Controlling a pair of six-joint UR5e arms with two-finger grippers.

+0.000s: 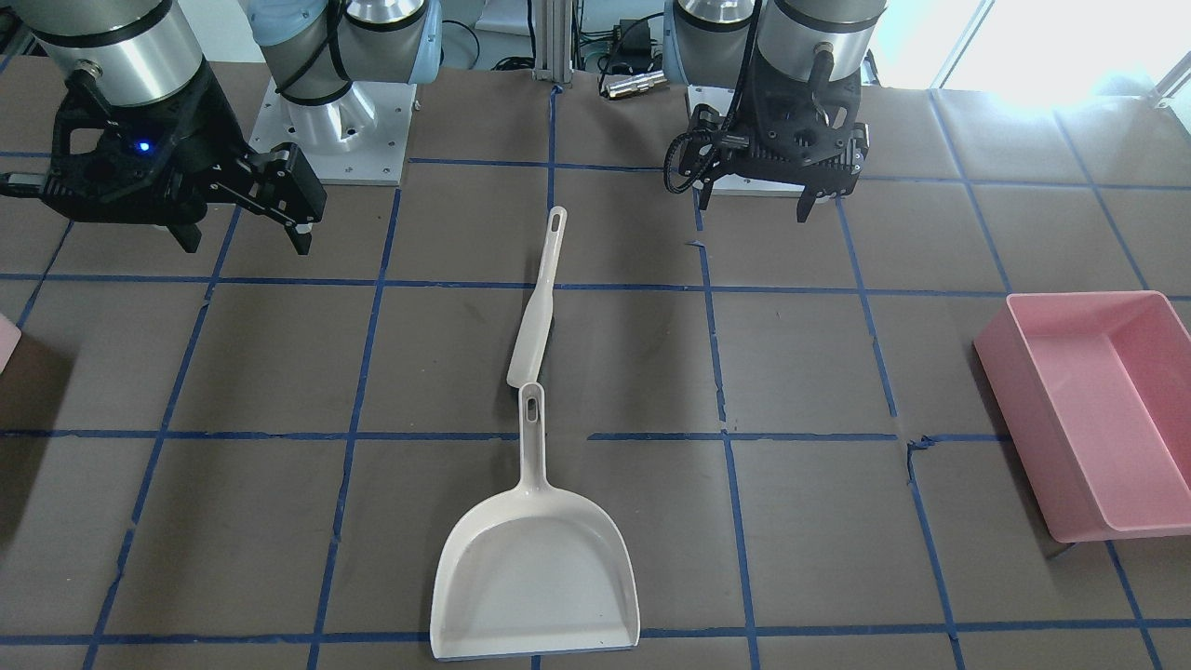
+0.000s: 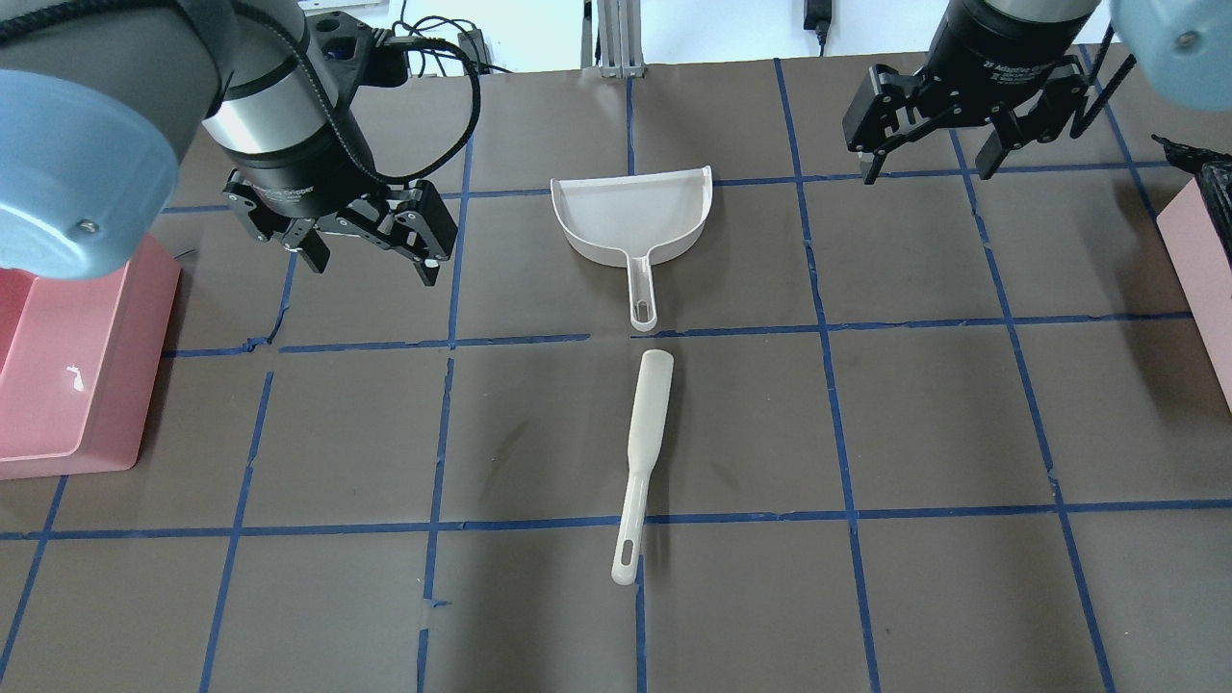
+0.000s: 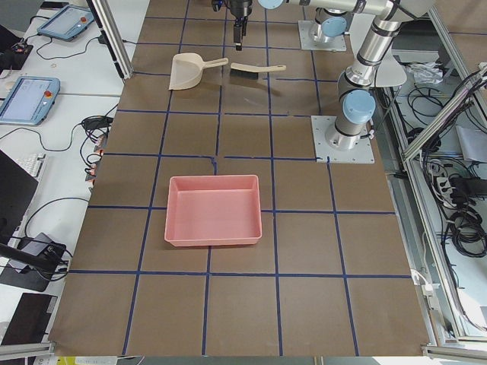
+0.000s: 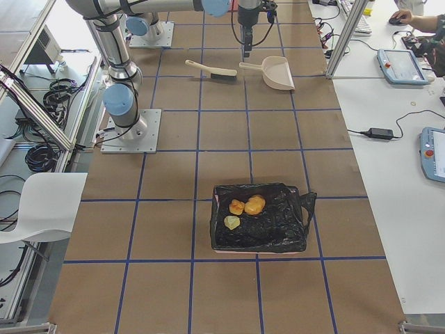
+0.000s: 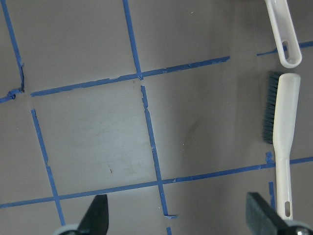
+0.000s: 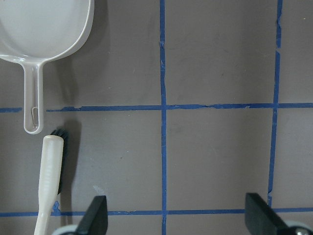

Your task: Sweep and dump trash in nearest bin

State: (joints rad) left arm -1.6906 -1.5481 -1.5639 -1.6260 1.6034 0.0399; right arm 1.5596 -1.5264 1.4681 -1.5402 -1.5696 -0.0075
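The trash, three small lumps (image 4: 245,209), lies inside the bin, which is lined with a black bag (image 4: 281,226). Only a pink corner of that bin (image 1: 5,340) shows in the front view. A white dustpan (image 2: 630,217) lies on the mat with its handle pointing at a white brush (image 2: 643,452). My left gripper (image 2: 373,269) hovers open and empty to the left of the dustpan. My right gripper (image 2: 929,171) hovers open and empty to its right. Both wrist views show the brush (image 5: 283,147) (image 6: 49,181) off to one side.
A large pink tub (image 2: 144,366) stands empty on my left side of the table, and shows whole in the left view (image 3: 213,179). Blue tape lines grid the brown mat. A person's hand (image 4: 410,17) and tablets are on the side desk beyond the table.
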